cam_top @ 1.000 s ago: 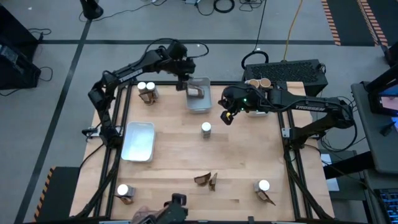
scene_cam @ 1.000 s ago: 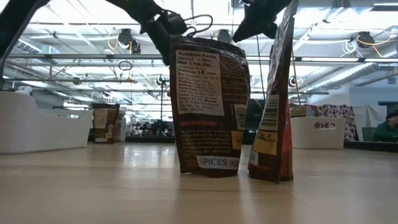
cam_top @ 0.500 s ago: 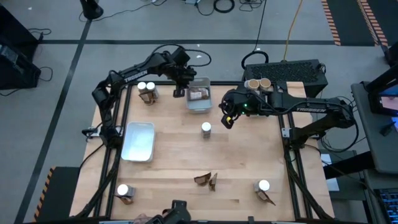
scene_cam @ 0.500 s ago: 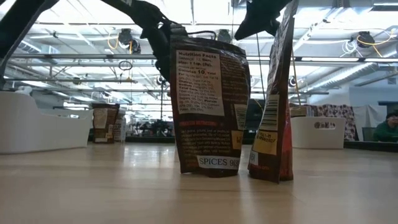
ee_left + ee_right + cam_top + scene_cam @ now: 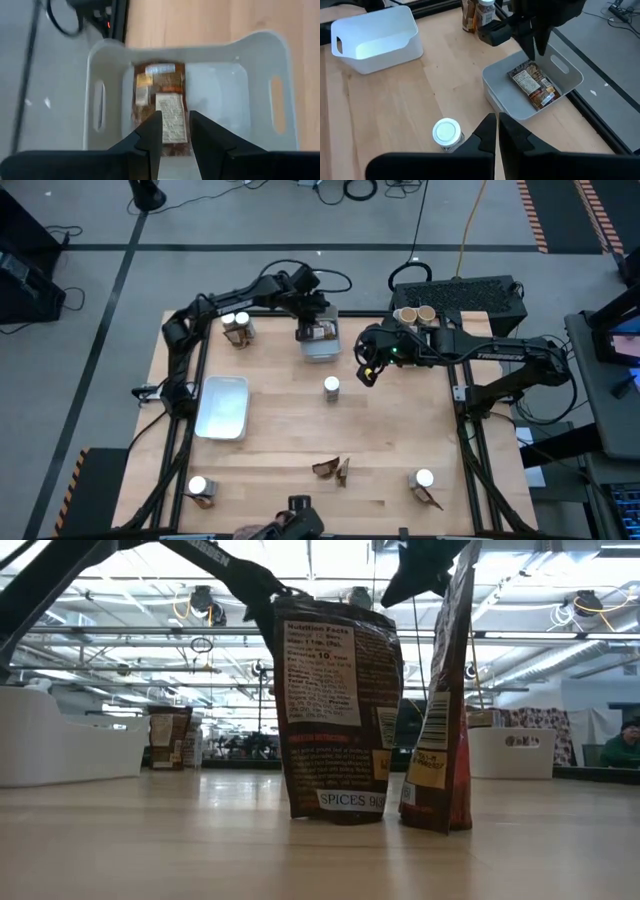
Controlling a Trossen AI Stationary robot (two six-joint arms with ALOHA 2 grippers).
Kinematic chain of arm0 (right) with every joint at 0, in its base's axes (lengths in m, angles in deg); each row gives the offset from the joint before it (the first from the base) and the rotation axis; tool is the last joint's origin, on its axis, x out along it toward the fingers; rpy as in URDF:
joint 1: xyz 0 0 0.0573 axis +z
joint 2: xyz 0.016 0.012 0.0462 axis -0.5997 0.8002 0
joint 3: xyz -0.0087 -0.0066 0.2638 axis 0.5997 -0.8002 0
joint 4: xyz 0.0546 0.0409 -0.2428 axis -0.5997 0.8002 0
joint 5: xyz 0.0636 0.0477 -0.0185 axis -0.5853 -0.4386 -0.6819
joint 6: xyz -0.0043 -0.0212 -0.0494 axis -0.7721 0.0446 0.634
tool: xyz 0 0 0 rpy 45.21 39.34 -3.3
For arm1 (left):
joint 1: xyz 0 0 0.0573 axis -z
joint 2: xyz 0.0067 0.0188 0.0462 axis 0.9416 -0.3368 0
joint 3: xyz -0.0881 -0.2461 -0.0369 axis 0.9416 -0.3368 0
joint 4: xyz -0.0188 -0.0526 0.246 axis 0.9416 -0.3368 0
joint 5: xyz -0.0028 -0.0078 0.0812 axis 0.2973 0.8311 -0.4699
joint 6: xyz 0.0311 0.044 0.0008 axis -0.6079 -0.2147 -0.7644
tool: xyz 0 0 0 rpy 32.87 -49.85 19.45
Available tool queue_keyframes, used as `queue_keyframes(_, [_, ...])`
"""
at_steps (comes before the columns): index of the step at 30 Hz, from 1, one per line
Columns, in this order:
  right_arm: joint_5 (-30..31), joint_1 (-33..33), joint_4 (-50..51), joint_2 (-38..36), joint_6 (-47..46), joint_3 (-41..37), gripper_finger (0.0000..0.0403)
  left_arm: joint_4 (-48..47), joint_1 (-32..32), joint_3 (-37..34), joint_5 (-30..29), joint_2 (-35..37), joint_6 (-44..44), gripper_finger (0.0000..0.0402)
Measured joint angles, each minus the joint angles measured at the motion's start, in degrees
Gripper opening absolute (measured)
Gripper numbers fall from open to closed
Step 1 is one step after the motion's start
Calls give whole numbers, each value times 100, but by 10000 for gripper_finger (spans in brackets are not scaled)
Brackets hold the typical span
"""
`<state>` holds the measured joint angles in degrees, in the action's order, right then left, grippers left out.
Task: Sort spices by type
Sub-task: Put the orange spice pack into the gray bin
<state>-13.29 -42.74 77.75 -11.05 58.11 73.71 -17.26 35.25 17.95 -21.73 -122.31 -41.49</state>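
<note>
Wooden table (image 5: 290, 430) holds scattered spices; left claw (image 5: 175, 131) released above grey tray (image 5: 320, 350), right claw (image 5: 497, 131) clenched.

A spice packet (image 5: 161, 111) lies flat in the far tray (image 5: 319, 352), a white-capped jar (image 5: 331, 386) stands just in front of it, a second tray (image 5: 223, 406) sits left, and two packets (image 5: 333, 469) stand near the front edge.

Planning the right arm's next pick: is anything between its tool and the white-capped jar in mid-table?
Nothing visible. The right tool, shut, hangs beside the jar, with only bare table between them.
</note>
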Motion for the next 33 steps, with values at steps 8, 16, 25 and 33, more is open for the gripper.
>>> queue_keyframes(8, [-10, 0, 23, 2, -49, -100, 0, -260, -291, 0, 177, -194, 466, 114])
queue_keyframes(16, [-28, 0, -217, 7, -230, -445, 0, -151, -355, 0, 128, -366, 38, 222])
queue_keyframes(25, [-28, 0, -417, 7, -249, -621, 0, 113, -267, 4, -117, -438, 22, 345])
queue_keyframes(33, [-24, 0, -439, 4, -96, -621, 0, 37, -141, 0, -154, -469, -46, 359])
